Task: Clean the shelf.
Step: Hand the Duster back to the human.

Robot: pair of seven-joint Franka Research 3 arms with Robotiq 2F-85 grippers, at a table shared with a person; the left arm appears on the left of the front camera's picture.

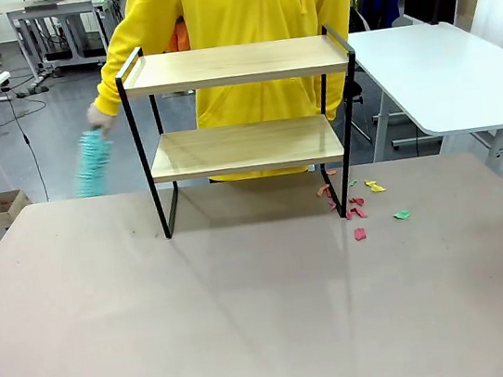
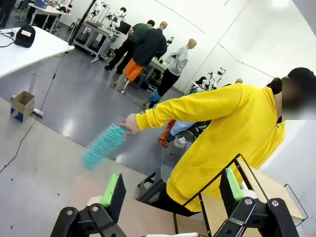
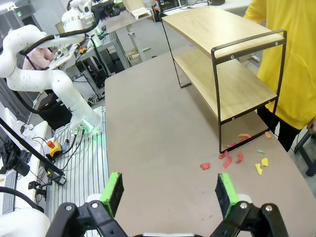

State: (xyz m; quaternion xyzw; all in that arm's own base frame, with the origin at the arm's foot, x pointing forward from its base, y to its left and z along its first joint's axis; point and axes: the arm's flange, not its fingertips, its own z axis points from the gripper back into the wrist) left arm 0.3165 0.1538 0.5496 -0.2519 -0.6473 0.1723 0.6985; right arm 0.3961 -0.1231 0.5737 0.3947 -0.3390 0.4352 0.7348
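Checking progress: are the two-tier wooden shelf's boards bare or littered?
Bare: both light boards of the black-framed shelf carry nothing.

Light wooden shelf (image 1: 234, 64) with thin black frame, yellow hoodie (image 1: 244, 2), teal duster (image 1: 93, 162), red, yellow, green and orange scraps (image 1: 359, 206), beige table (image 1: 250, 311), green gripper pads (image 3: 114, 186).

Pale matt wood boards and thin black metal frame on shelf (image 1: 234, 64); smooth, faintly glossy table (image 1: 251, 320); fluffy duster (image 1: 93, 164).
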